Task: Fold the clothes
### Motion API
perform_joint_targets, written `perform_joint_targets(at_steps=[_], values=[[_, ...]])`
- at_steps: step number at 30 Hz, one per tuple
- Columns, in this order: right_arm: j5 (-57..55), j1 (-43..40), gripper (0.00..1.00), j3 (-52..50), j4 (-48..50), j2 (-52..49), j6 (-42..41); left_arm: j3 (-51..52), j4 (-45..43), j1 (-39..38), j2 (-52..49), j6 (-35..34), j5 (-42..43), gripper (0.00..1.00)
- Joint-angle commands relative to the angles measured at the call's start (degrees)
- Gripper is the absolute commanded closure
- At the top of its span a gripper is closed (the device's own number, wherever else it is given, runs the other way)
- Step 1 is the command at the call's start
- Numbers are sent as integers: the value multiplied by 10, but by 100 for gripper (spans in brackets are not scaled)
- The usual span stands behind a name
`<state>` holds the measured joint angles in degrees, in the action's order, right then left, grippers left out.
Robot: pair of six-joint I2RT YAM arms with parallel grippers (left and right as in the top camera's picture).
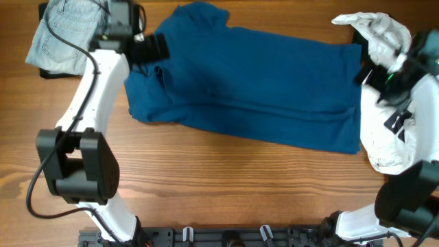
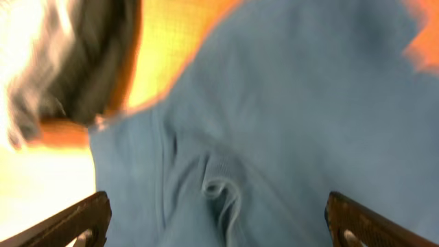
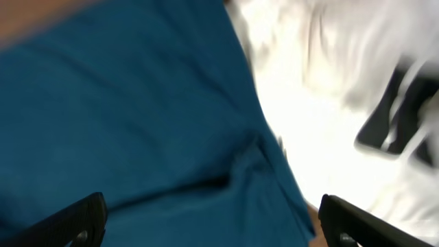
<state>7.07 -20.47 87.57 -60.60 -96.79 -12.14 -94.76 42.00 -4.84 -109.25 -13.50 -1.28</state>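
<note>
Bare table (image 1: 226, 185) lies open along the near side of the blue shirt (image 1: 260, 82) — jeans (image 1: 62, 34) lie near its left end, a white top (image 1: 381, 152) just beside its right.

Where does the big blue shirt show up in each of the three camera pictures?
Overhead: the blue shirt lies spread across the upper middle of the table.
Left wrist: the blue shirt fills the centre and right, looking paler.
Right wrist: the blue shirt fills the left half.
Shared landmark: the wooden table, glaring orange at the left wrist view's top, brown in the right wrist view's top-left corner.
</note>
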Motion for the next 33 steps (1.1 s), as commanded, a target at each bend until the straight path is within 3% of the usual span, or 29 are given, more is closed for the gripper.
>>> perform_joint_targets(at_steps=[1, 4, 10, 18, 26, 33], values=[[24, 12, 1, 125, -33, 11, 84, -98, -7, -10, 6, 50, 18, 0], [24, 31, 1, 149, -27, 11, 90, -106, -63, -17, -16, 59, 16, 0], [22, 70, 1, 148, -29, -10, 91, -106, -109, -7, -138, 91, 3, 0], [20, 75, 0, 147, -30, -13, 92, -106, -159, -15, -226, 108, 1, 0], [19, 75, 0, 147, -28, -13, 91, -106, -86, -15, -283, 106, -30, 0], [19, 75, 1, 144, -24, -13, 91, -99, 99, -8, -293, 64, -55, 0]])
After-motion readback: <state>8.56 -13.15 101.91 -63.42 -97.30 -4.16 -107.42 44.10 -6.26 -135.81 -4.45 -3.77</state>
